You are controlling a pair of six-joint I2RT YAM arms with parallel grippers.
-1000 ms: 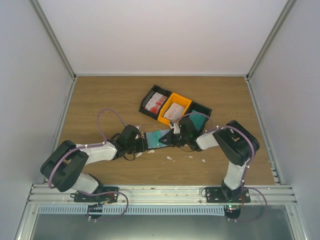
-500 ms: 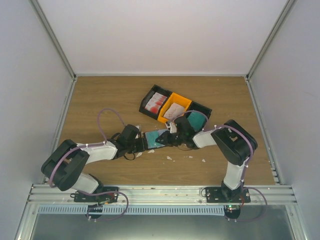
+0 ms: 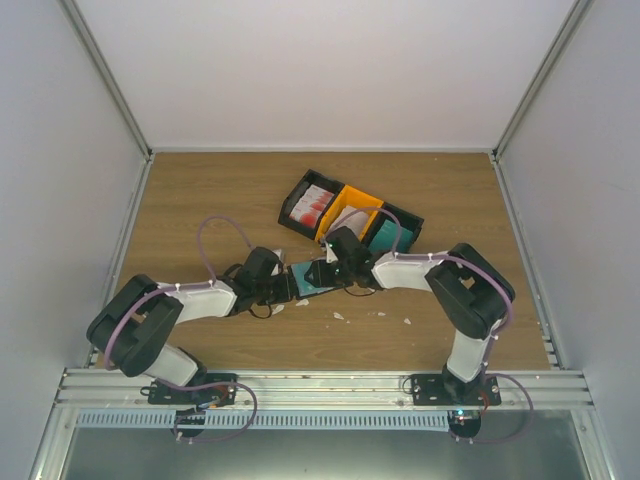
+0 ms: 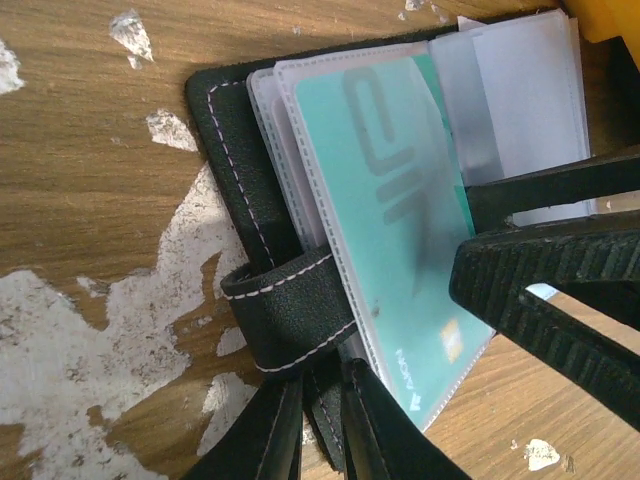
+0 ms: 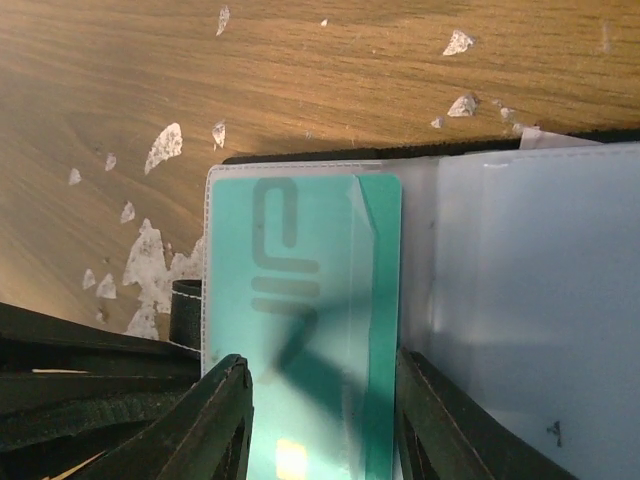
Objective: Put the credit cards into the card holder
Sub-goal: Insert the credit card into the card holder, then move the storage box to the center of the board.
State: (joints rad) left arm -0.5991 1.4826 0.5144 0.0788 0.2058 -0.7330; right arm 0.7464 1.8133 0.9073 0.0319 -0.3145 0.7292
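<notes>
The card holder (image 3: 306, 279) lies open on the table between my two grippers. In the left wrist view its black stitched edge (image 4: 226, 150) and strap show. A teal credit card (image 4: 390, 200) sits inside a clear sleeve of it, also seen in the right wrist view (image 5: 300, 300). My left gripper (image 4: 322, 385) is shut on the holder's black flap; in the top view it (image 3: 283, 285) is at the holder's left end. My right gripper (image 5: 320, 425) is open, its fingers (image 5: 225, 420) over the teal card's near end; in the top view it (image 3: 324, 270) is over the holder's right part.
Three joined trays stand behind the holder: a black one (image 3: 298, 192) with red-and-white cards, an orange one (image 3: 361, 195) with whitish cards, a black one (image 3: 405, 217) with teal cards. Small white scraps (image 3: 338, 316) lie on the wood in front.
My right gripper has moved left over the card holder, toward my left gripper, and the teal card now lies further inside the sleeve. The left arm has hardly moved.
</notes>
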